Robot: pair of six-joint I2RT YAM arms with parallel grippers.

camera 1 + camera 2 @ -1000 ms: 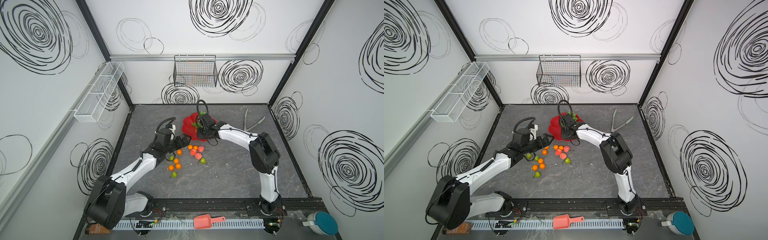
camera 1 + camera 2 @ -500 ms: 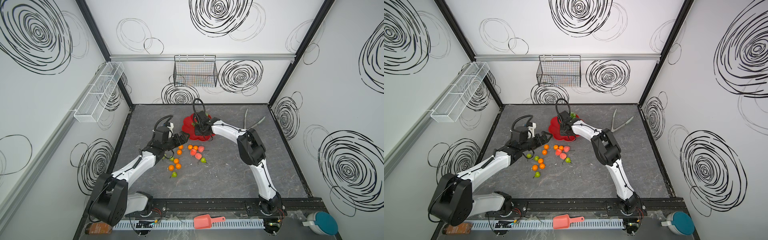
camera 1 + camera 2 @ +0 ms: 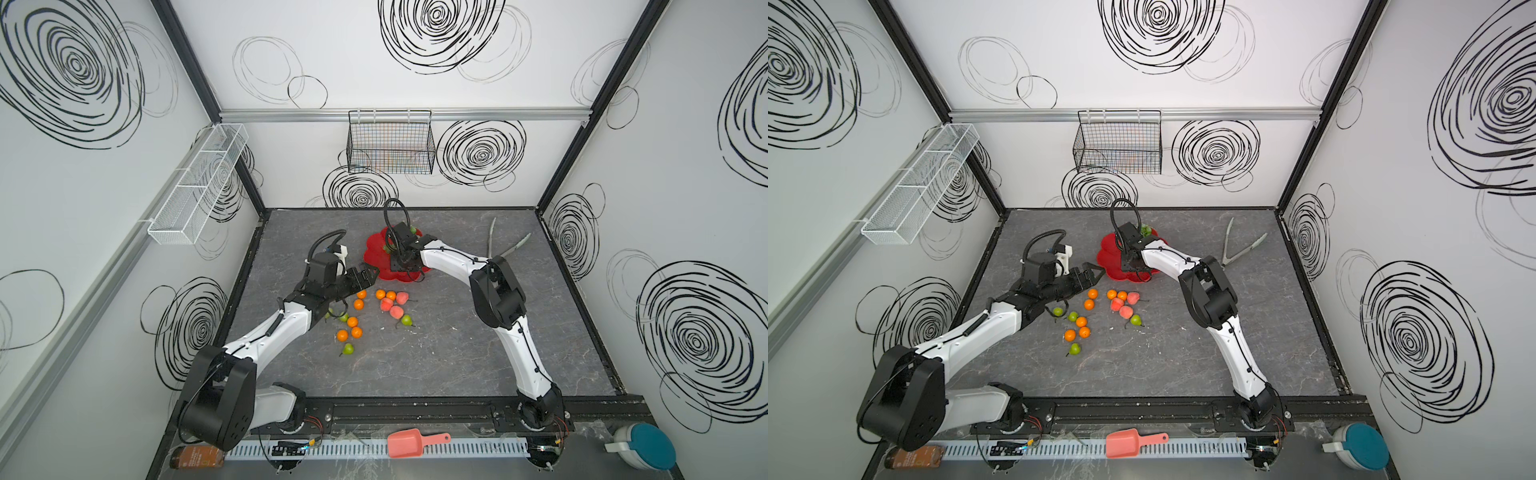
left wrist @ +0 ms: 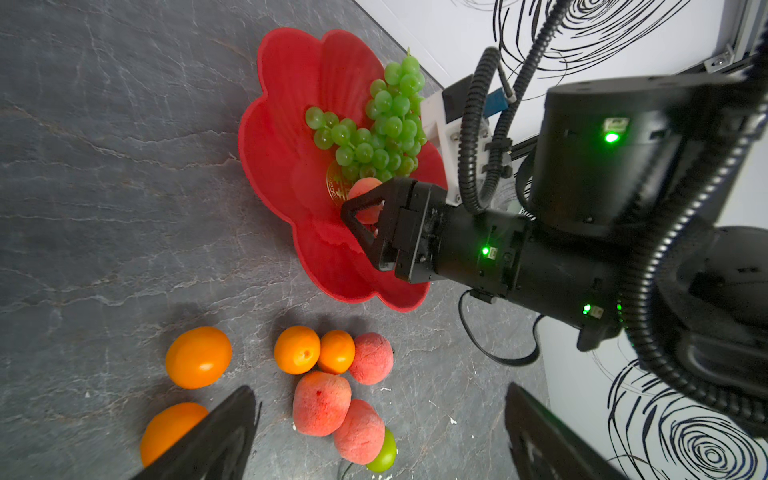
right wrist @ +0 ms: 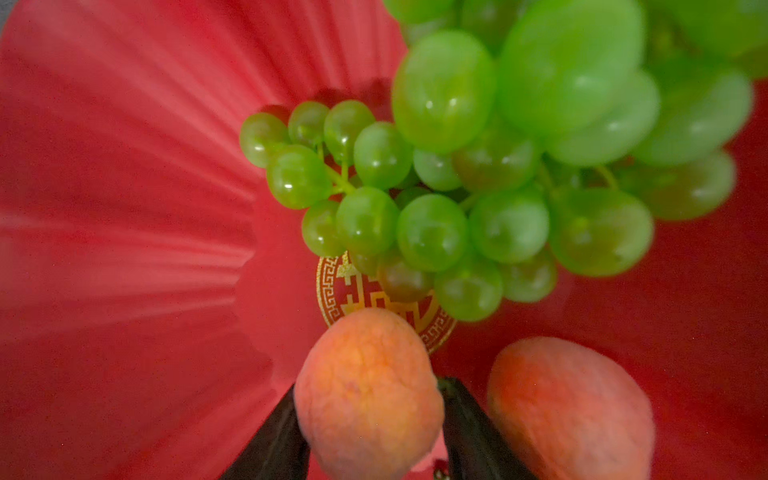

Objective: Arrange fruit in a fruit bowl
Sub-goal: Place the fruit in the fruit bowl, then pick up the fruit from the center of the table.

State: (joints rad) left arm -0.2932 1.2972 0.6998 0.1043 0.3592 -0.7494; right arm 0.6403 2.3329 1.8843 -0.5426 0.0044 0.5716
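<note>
Taking the worktop [image 3: 436,365] in both top views as a dial, the fruit bowl [image 3: 375,254] sits toward 12 o'clock from its centre. The right gripper [image 3: 401,266] reaches down into the bowl. In the right wrist view its fingers [image 5: 274,449] stand partway apart on either side of a peach [image 5: 368,395] at the edge of the gold emblem [image 5: 328,291]. They lie close against both flanks, but I cannot tell whether they grip it or merely bracket it. A second peach [image 5: 569,407] lies just beside it. The grapes [image 4: 386,124] stretch from the emblem toward the bowl's 1 o'clock rim.

The left gripper [image 3: 1093,275] hovers near the bowl's 8 o'clock rim, jaws spread wide and holding nothing. At 6 to 7 o'clock from the bowl, loose fruit lies on the worktop: seven tangerines [image 3: 1089,304], three loose peaches [image 3: 395,311] bunched together, and four pears [image 3: 1074,349]. Metal tongs [image 3: 1227,245] lie toward 2 o'clock, well apart.
</note>
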